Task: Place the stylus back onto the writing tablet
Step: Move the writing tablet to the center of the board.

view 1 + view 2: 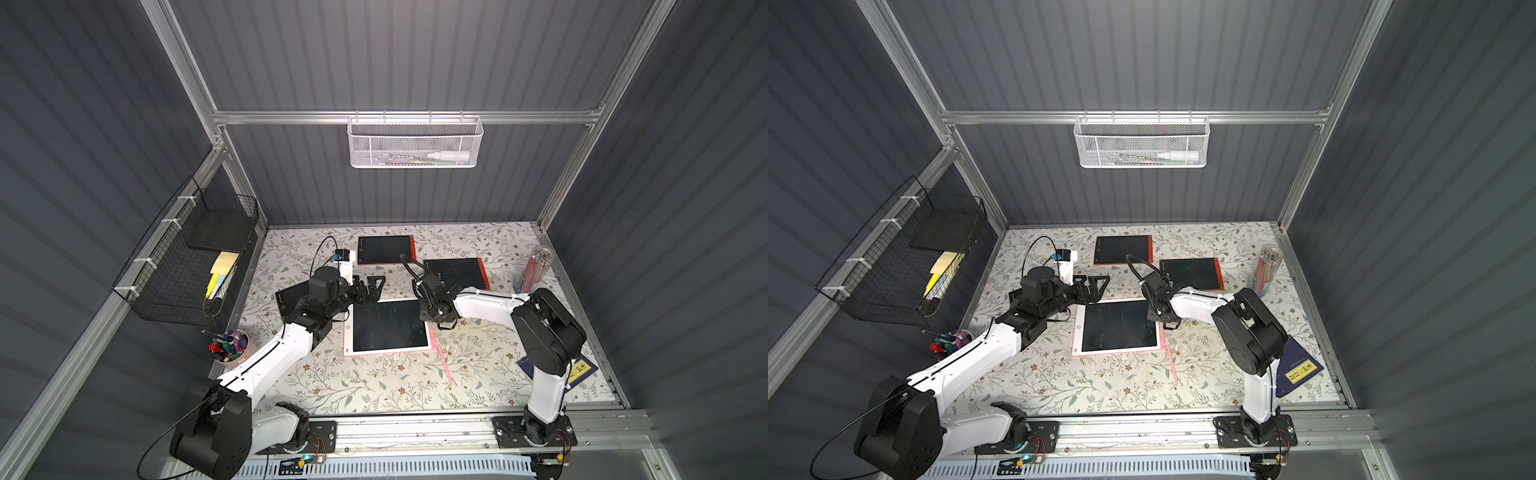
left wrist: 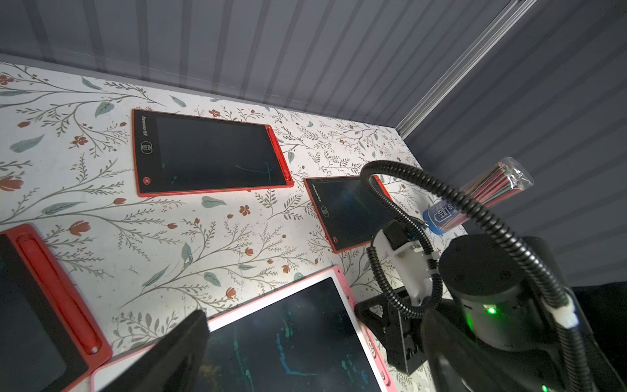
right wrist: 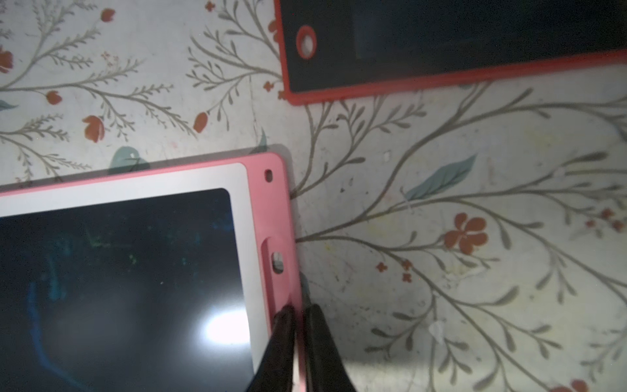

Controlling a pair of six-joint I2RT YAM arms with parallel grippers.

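Now your right tool point(image 3: 300, 315) is nearly shut at the tablet's edge, the stylus point(image 1: 444, 361) lying loose just outside the tablet point(image 3: 268, 210); left tool point(image 1: 370, 289) gapes empty.

Glossy pink plastic tablet point(image 3: 135, 271), matt floral tabletop point(image 3: 441, 271), metal mesh basket point(image 1: 411, 143)

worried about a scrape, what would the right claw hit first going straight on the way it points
Likely the side rim of the pink-framed writing tablet, by its stylus groove: the right claw points down at it. Depth unclear; it may touch.
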